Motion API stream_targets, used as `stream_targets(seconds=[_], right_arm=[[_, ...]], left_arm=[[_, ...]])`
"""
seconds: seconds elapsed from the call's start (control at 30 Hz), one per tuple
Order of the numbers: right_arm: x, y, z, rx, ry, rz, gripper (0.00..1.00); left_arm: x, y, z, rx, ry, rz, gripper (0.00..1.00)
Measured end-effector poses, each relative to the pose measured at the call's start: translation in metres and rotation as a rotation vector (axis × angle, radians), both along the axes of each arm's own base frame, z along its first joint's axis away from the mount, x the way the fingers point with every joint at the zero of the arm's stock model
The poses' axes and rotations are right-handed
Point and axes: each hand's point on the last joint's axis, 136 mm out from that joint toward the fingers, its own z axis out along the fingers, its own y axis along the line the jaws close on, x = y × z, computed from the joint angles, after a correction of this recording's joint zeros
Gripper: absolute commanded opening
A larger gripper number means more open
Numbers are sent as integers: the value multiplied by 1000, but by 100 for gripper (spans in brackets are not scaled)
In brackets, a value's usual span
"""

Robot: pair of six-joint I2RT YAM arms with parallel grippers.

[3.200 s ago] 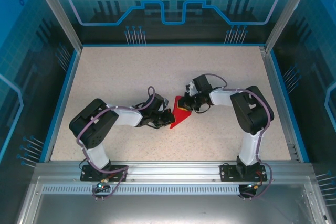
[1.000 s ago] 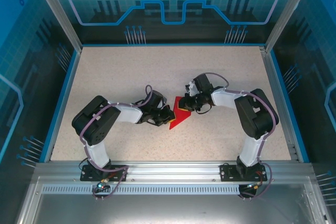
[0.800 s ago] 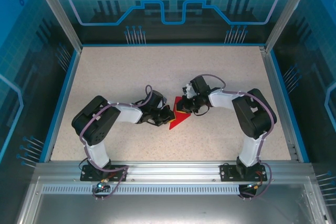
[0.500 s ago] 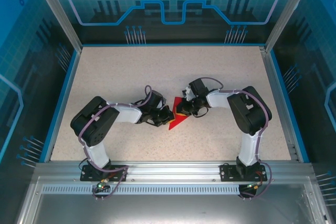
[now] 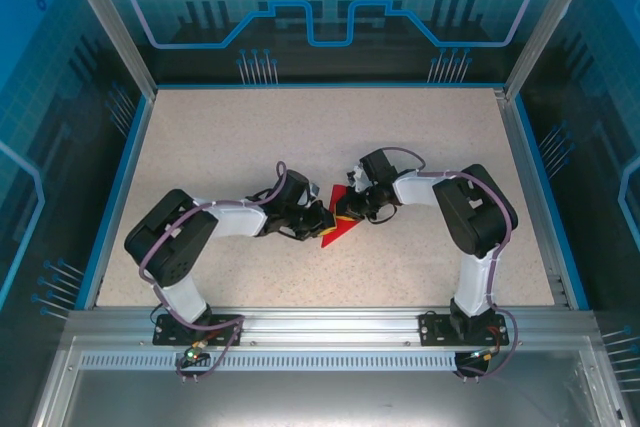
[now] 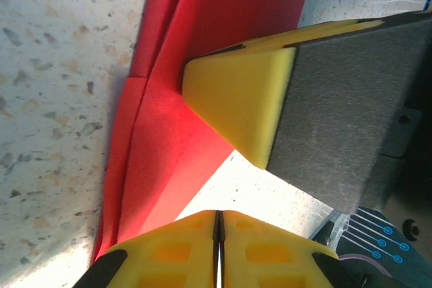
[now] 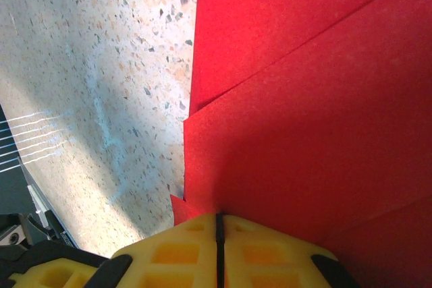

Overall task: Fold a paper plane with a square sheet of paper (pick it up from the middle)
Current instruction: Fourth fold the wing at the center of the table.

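I am pressing the left tool and right tool, both clenched, onto the folded red sheet; judging it light, flimsy and slippery, I am favouring its layered crease.

Folded red paper lies on the speckled tabletop, covering the right side, its overlapping layers stepped along diagonal edges. At the bottom the yellow fingers are pressed together, tips over the paper's left edge.

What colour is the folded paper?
The paper is bright red, clearest in the right wrist view.
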Motion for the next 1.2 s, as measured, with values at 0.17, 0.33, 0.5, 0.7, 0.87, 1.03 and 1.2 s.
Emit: stream_targets(seconds=[0.17,0.33,0.5,0.7,0.87,1.03,1.2], right_arm=[[0,0,0,-1,0,-1,9],[0,0,0,-2,-1,-1,9],[0,0,0,-2,-1,-1,9],[0,0,0,-2,0,-1,9],[0,0,0,-2,0,0,10],[0,0,0,-2,1,0,12],[2,-1,3,-10,-5,-4,15]], left_arm=[[-16,11,-23,26,54,8,11],[-20,15,-24,6,27,14,11],[-29,21,-24,4,24,14,11],[-32,22,-23,6,25,13,11],[-40,30,-23,38,53,18,11],[-46,40,-17,89,53,18,12],[-26,33,5,112,-12,2,13]])
